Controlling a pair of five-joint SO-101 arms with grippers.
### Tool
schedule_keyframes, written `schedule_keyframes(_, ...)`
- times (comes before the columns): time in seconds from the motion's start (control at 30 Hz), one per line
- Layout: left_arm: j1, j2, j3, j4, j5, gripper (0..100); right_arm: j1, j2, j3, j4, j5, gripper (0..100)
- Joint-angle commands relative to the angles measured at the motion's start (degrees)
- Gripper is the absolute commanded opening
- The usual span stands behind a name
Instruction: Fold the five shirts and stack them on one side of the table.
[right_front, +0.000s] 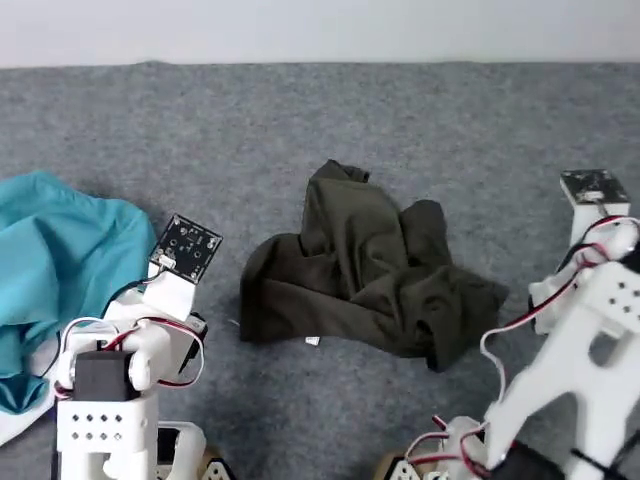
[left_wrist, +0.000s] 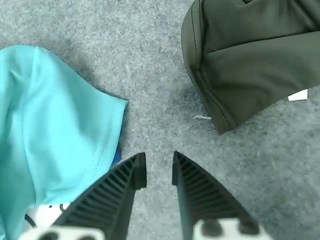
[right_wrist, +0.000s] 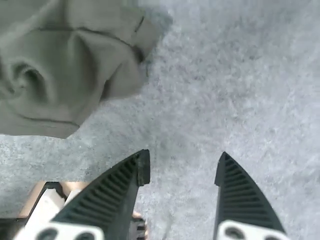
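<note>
A crumpled dark green shirt (right_front: 365, 265) lies heaped on the grey worktop (right_front: 200, 130). The left pincer (left_wrist: 158, 166) hangs between it and a teal shirt (left_wrist: 50, 120), slightly parted and empty. The right pincer (right_wrist: 184, 161), spread wide and empty, hangs just beside the green shirt's opposite edge.

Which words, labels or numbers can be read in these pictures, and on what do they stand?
None can be read.
White tag on the dark olive shirt: too small to read.
Dark marks on the white cloth under the teal shirt: partly hidden, unreadable.
</note>
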Motion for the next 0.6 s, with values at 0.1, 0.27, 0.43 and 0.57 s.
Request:
schedule_keyframes(0.1,-0.44,0.00,-0.66,-1.23,-0.35,10,-17.27,-7.69,1.49,2.51,-3.43,22.5)
schedule_keyframes(0.27,-9.58,-0.09,-2.51,-1.23,-0.35,10,-32.13,-8.84,1.49,2.51,-11.16,22.6)
schedule_keyframes(0.43,-18.99,-0.09,-2.24,-1.23,-0.62,10,-46.37,-8.22,2.29,2.51,-14.86,22.6)
schedule_keyframes(0.57,-21.98,-0.26,-2.24,-1.23,-0.62,10,-49.10,-5.32,7.30,2.42,-14.77,22.6)
